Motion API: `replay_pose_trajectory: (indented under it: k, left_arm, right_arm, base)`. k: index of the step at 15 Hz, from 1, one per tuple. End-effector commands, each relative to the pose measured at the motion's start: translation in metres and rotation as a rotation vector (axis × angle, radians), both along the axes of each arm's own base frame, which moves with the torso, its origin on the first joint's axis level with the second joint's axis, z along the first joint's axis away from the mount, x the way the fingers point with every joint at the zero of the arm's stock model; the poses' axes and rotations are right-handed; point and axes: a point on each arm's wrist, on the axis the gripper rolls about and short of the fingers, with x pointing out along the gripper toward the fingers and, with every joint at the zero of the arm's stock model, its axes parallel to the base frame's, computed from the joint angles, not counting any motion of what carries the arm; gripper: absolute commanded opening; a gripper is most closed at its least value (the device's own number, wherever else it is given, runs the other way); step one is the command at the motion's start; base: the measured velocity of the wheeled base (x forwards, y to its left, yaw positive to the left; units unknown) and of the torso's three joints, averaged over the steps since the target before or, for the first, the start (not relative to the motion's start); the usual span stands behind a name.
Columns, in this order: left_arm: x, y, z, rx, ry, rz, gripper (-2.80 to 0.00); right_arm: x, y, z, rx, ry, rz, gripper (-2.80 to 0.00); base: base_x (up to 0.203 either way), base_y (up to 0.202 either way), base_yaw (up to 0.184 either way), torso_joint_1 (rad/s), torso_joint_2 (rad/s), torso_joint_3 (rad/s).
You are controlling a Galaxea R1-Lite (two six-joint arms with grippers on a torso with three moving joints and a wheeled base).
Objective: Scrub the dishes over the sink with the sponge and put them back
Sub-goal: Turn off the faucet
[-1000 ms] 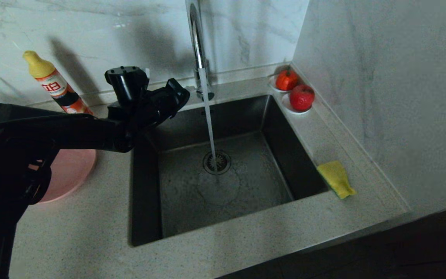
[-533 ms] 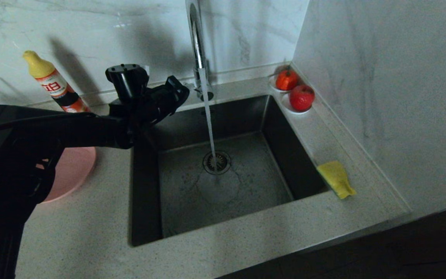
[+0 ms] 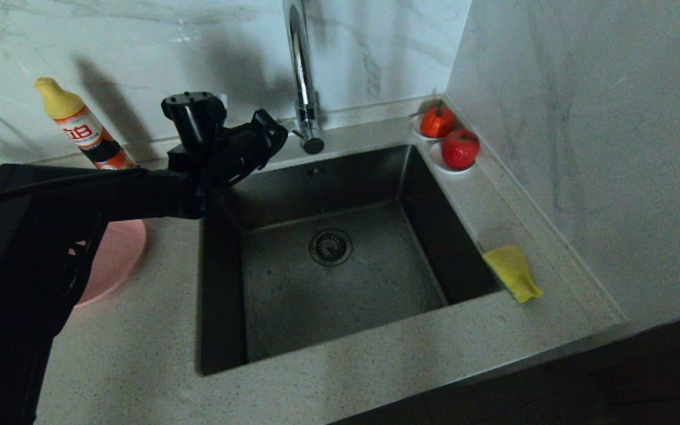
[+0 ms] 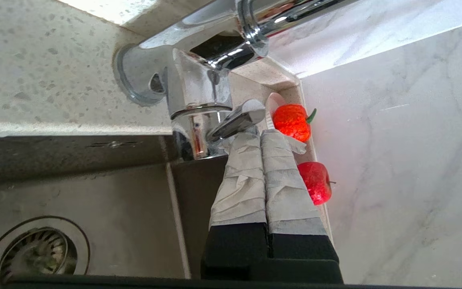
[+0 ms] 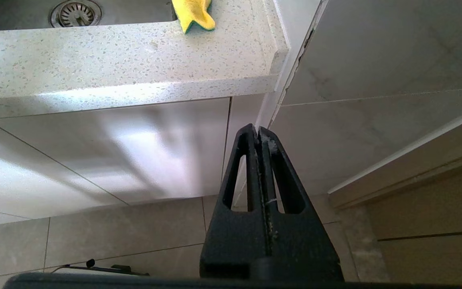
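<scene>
fingers (image 4: 261, 160) of my left gripper (image 4: 260, 134) are pressed together with nothing between them, tips right at the tap lever (image 4: 239, 118) at the back of the sink (image 3: 222, 283). no water shows under the spout, and the basin is bare down to the drain (image 3: 330, 247). i read this as the tap step, with the lever nudged by closed fingers, not the scrubbing itself.

plate (image 3: 113, 260) sits on the counter left of the sink, half hidden under my left arm. i can't see the bowl in any view. sponge (image 3: 512, 273) lies on the right counter, at the sink's edge, untouched. two red fruits (image 3: 460, 148) sit in the far right corner.

my right gripper (image 5: 260, 134) hangs parked just out past the counter front, above counter height, closed and empty.

next, i judge, the left arm must back away from the tap and open for the plate, while the right comes over for the sponge. the plate's thin rim lying flat on stone will be the awkward pick.
</scene>
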Motion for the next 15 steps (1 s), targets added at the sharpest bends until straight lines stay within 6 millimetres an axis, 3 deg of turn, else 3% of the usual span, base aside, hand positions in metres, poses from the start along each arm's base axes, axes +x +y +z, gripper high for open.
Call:
replay_pose_trajectory:
  k: [1, 5, 8, 11, 15]
  left_arm:
    - [0.001, 0.001, 0.000, -0.005, -0.003, -0.001, -2.80]
    - [-0.012, 0.003, 0.014, -0.008, -0.011, -0.005, -2.80]
    - [-0.040, 0.008, 0.029, -0.002, 0.007, -0.019, -2.80]
    - [-0.090, 0.012, 0.060, -0.002, -0.015, -0.052, -2.80]
    - [-0.184, 0.033, 0.095, 0.074, -0.068, -0.036, -2.80]
  right_arm:
    - [0.000, 0.000, 0.000, -0.001, 0.001, 0.000, -2.80]
    - [0.000, 0.000, 0.000, -0.001, 0.001, 0.000, -2.80]
    - [0.000, 0.000, 0.000, -0.001, 0.001, 0.000, -2.80]
    - [0.000, 0.000, 0.000, -0.001, 0.001, 0.000, -2.80]
    - [0.000, 0.000, 0.000, -0.001, 0.001, 0.000, -2.80]
  base:
    - [0.000, 0.000, 0.000, 0.000, 0.00, 0.000]
    - [0.000, 0.000, 0.000, 0.000, 0.00, 0.000]
    - [0.000, 0.000, 0.000, 0.000, 0.00, 0.000]
    - [0.000, 0.000, 0.000, 0.000, 0.00, 0.000]
    - [0.000, 0.000, 0.000, 0.000, 0.00, 0.000]
